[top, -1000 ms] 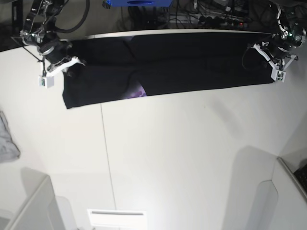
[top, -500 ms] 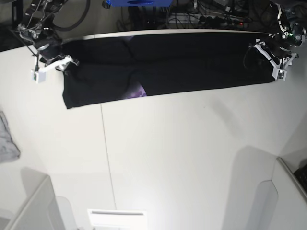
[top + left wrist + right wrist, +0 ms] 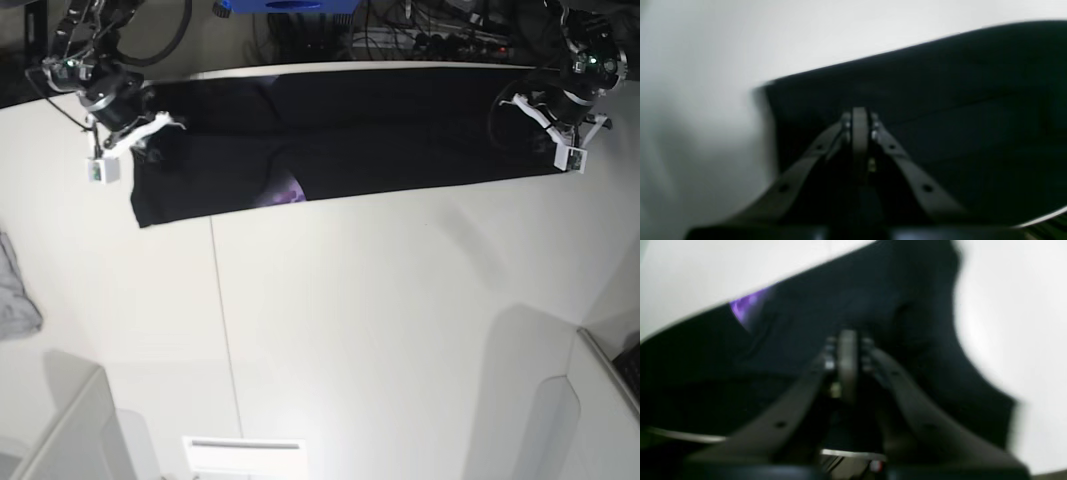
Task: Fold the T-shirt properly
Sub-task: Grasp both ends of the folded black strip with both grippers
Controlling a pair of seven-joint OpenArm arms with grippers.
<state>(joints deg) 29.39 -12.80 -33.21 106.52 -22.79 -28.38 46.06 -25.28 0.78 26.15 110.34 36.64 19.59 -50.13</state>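
The black T-shirt (image 3: 400, 130) lies as a long flat band along the table's far edge, with a bit of purple print (image 3: 283, 193) showing at its near edge. My left gripper (image 3: 570, 155) is over the shirt's right end. In the left wrist view it (image 3: 859, 115) is shut, well above flat cloth (image 3: 973, 100), and I see no cloth between the pads. My right gripper (image 3: 103, 165) is at the shirt's left end. In the right wrist view it (image 3: 847, 340) is shut above wrinkled cloth (image 3: 923, 340), with the purple print (image 3: 746, 305) at the left.
A small grey cloth (image 3: 15, 290) lies at the table's left edge. White bins stand at the front left (image 3: 60, 430) and front right (image 3: 600, 400). Cables (image 3: 430, 40) and a blue object (image 3: 285, 8) are behind the table (image 3: 380, 320).
My right gripper moved only a little, staying near the shirt's left end. My left gripper shifted slightly left. The shirt's outline looks the same.
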